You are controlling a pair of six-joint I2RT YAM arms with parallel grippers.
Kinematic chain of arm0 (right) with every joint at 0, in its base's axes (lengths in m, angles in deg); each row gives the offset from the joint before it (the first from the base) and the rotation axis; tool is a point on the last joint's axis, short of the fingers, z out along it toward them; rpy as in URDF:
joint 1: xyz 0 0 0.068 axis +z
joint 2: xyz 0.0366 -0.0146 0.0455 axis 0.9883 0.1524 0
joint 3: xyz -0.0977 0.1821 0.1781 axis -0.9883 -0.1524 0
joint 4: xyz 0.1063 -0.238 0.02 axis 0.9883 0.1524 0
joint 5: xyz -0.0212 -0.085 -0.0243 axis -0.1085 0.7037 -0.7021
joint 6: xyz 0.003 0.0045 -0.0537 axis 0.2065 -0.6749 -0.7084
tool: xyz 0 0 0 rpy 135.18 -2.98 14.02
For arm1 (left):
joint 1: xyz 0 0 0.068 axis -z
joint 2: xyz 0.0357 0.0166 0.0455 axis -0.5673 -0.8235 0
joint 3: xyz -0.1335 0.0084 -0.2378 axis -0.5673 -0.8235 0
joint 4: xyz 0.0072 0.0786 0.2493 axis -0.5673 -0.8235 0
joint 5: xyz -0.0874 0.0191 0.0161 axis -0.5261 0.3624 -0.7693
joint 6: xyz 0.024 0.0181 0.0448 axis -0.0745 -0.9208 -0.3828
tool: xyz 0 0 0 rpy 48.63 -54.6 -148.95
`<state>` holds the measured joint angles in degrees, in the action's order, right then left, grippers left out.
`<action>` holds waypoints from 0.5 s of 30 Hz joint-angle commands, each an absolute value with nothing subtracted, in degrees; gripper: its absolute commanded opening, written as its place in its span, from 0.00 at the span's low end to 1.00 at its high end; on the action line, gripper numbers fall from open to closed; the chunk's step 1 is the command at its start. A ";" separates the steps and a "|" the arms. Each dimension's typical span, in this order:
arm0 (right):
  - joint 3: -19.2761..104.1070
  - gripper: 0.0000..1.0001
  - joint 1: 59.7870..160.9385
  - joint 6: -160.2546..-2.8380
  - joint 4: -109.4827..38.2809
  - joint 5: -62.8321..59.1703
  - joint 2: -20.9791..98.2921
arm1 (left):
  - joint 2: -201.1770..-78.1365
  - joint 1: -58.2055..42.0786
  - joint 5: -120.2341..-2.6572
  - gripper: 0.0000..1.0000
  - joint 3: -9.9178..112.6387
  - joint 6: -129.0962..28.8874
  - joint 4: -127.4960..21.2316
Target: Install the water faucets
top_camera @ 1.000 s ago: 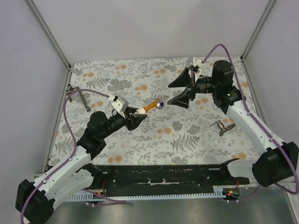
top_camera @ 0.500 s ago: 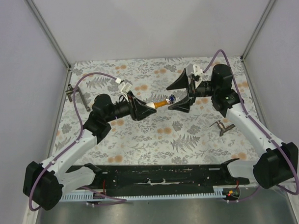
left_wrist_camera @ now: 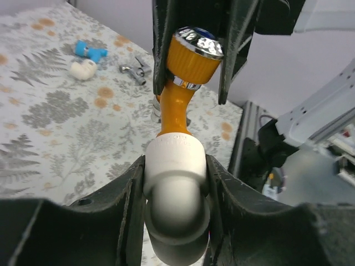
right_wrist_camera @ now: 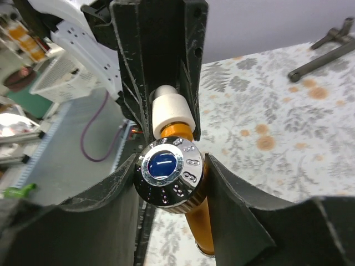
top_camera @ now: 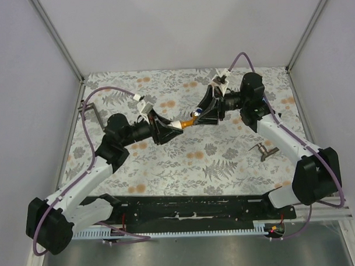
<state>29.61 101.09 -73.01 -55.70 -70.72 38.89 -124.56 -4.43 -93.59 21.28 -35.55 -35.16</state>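
Observation:
An orange water faucet [top_camera: 187, 123] with a chrome, blue-capped knob [right_wrist_camera: 169, 172] hangs in the air between the two arms above the middle of the table. My left gripper [left_wrist_camera: 176, 183] is shut on its white end fitting [left_wrist_camera: 176, 166], with the orange body [left_wrist_camera: 176, 102] pointing away from it. My right gripper [right_wrist_camera: 169, 183] comes from the opposite side, and both its jaws press against the sides of the knob. In the top view the left gripper [top_camera: 174, 126] and the right gripper [top_camera: 199, 116] meet tip to tip on the faucet.
Dark metal lever handles lie at the table's left edge [top_camera: 90, 114] and to the right [top_camera: 264, 148]. A small blue piece [left_wrist_camera: 89, 51], a white piece [left_wrist_camera: 83, 68] and another metal lever [left_wrist_camera: 133, 71] lie on the floral cloth. A black rail [top_camera: 198, 211] runs along the near edge.
My right gripper has swung left onto the faucet's knob, and its wide-open jaws have closed against it. The left gripper kept its hold and carried the faucet up toward the right arm.

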 commanded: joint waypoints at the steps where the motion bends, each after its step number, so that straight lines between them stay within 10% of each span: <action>1: 32.61 0.05 101.01 -53.15 -63.78 -69.43 42.04 | -115.07 -2.93 -93.28 0.02 19.54 -57.76 -32.63; 15: 35.33 0.00 102.24 -30.09 -53.86 -63.71 50.29 | -112.94 20.09 -53.45 0.02 8.73 -126.17 -31.09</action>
